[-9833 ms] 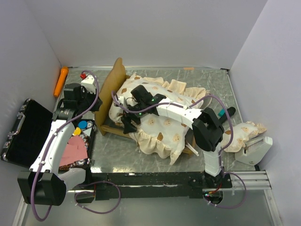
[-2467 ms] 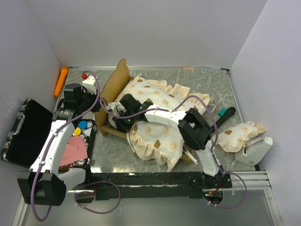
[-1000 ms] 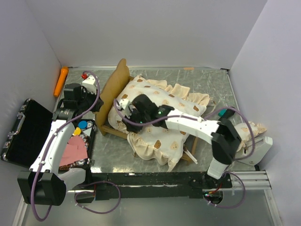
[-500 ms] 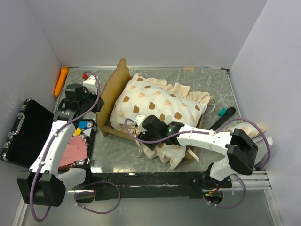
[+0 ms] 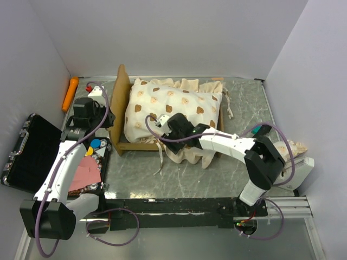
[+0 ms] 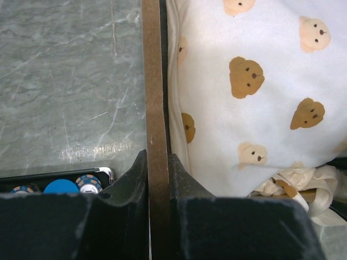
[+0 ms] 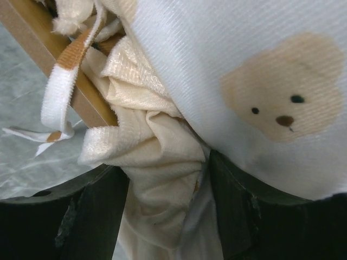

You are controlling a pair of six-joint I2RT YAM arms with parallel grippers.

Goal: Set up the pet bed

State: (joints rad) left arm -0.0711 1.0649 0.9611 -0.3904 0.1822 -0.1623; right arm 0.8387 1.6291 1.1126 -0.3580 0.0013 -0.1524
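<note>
Bed [image 5: 130, 145] squared; mattress [image 5: 173, 105] rumpled; left hand [image 6: 157, 161] clamps headboard [image 6: 153, 81]; right hand [image 7: 167, 169]: grip unclear.

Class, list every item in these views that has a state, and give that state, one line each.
headboard: upright, gripped
left gripper: shut on headboard
mattress: on the bed frame, ruffle hanging over its near rail
right gripper: jaws apart, mattress ruffle between them
pillow: off the bed frame, lying at far right
black case: open
</note>
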